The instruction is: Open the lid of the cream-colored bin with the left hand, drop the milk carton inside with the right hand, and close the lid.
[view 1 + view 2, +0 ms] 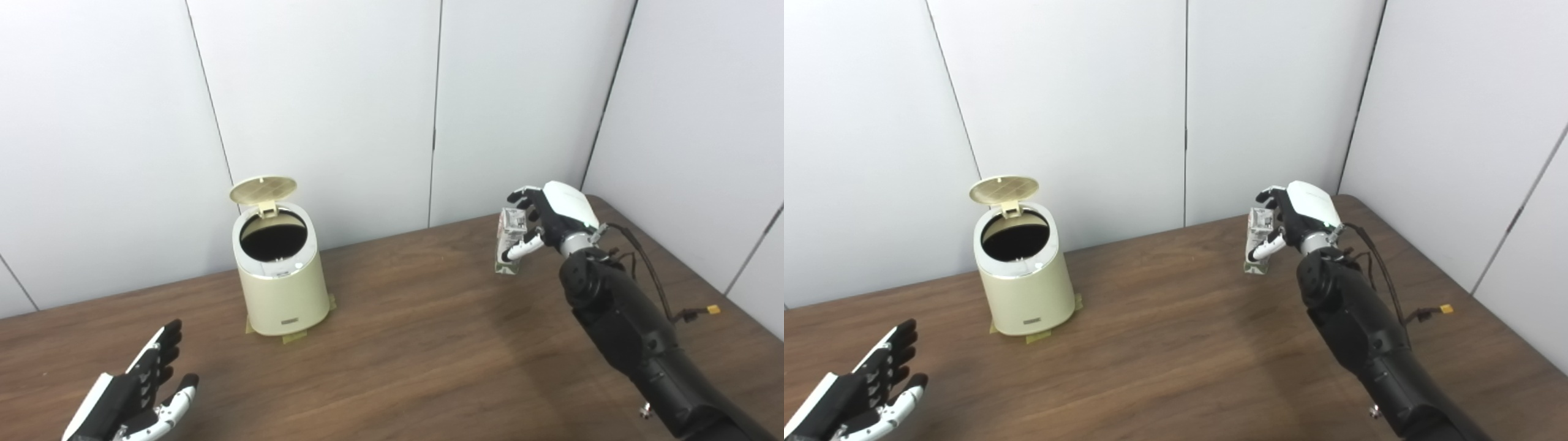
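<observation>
Two hands, one bin, one carton, listed nearest first.

Left hand (131,392): lowest in the left eye view, near the table's front edge, fingers spread and holding nothing. It sits well apart from the bin, likely parked out of the way since the lid already stands up.

Table (404,343): dark wood grain, bearing the bin and the carton.

Cream-colored bin (283,282): upright, left of centre, a tapered cylinder with a pale glossy wall and a small label plate low on its front. Strips of tape (294,335) show under its base, presumably to keep it from sliding when the lid is worked. Its mouth shows dark inside.

Lid (263,190): round, ribbed underside, tipped up on a hinge at the bin's rear rim, leaving the opening free for the drop.

Right hand (545,223): far right, fingers closing around the milk carton (509,242), thumb across its front face. The grip looks sideways, suited to carrying it over the bin.

Milk carton: small, whitish with a greenish base, tilted slightly; it still stands on the table. It is well apart from the bin.
</observation>
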Controlling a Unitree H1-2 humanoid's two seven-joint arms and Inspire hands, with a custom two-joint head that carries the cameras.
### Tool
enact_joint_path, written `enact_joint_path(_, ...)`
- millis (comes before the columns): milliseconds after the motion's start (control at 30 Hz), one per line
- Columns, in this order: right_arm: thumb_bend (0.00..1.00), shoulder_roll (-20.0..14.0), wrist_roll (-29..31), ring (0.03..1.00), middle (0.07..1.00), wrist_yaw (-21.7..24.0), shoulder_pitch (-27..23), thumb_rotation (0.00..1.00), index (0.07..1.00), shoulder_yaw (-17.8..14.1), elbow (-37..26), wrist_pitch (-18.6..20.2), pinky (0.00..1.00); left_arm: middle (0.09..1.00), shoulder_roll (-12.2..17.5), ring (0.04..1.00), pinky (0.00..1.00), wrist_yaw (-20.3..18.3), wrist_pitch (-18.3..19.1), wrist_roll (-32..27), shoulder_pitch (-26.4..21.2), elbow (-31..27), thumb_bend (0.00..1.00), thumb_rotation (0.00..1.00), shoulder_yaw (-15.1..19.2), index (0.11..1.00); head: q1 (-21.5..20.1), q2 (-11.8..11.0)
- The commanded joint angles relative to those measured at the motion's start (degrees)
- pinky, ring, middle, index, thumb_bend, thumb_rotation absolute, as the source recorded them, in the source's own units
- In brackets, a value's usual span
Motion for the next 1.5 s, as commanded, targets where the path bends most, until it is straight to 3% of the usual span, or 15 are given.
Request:
enact_joint_path(0,0.85,-1.5,0.3,0.631,0.693,-1.9,-2.1,0.02,0.716,-0.9,-1.2,-2.6,0.54,1.0,1.6,1.0,1.0,0.5,-0.3,1.1,-2.2,-1.8,0.16,0.0,0.3,1.0,-0.1,0.1)
enact_joint_path(500,0.84,-1.6,0.5,0.631,0.674,-2.5,-2.5,0.07,0.67,-0.3,1.4,-4.4,0.57,1.0,1.7,1.0,1.0,0.1,-0.3,1.5,-1.9,-1.7,0.18,0.0,0.7,1.0,-0.1,0.2)
enact_joint_path(833,0.83,-1.5,-0.9,0.566,0.592,-4.7,-2.4,0.01,0.612,-0.1,2.2,-5.4,0.58,1.0,1.7,1.0,1.0,0.5,-0.3,0.8,-2.1,-1.6,0.18,0.0,0.8,1.0,0.0,0.6)
enact_joint_path(867,0.65,-1.5,-0.9,0.55,0.576,-5.0,-2.3,0.08,0.541,-0.1,2.2,-5.6,0.58,1.0,1.6,1.0,1.0,0.4,-0.3,0.7,-2.1,-1.6,0.19,0.0,0.9,1.0,0.0,0.6)
enact_joint_path(967,0.54,-1.4,-1.0,0.465,0.498,-7.0,-2.0,0.01,0.508,-0.2,2.5,-7.0,0.52,1.0,1.5,1.0,1.0,0.3,-0.3,0.7,-2.2,-1.5,0.19,0.0,1.1,1.0,-0.1,0.5)
enact_joint_path(1133,0.52,-1.5,-2.2,0.395,0.495,-11.9,-1.5,0.0,0.509,0.2,3.7,-10.8,0.39,1.0,1.4,1.0,1.0,0.8,-0.3,-0.1,-2.2,-1.5,0.18,0.0,1.0,1.0,0.1,0.5)
enact_joint_path(1467,0.52,-1.4,-2.6,0.396,0.517,-13.6,-1.4,0.0,0.499,0.4,4.6,-12.3,0.4,1.0,1.3,1.0,1.0,1.0,-0.3,0.6,-2.4,-1.6,0.19,0.0,0.9,1.0,0.3,0.3)
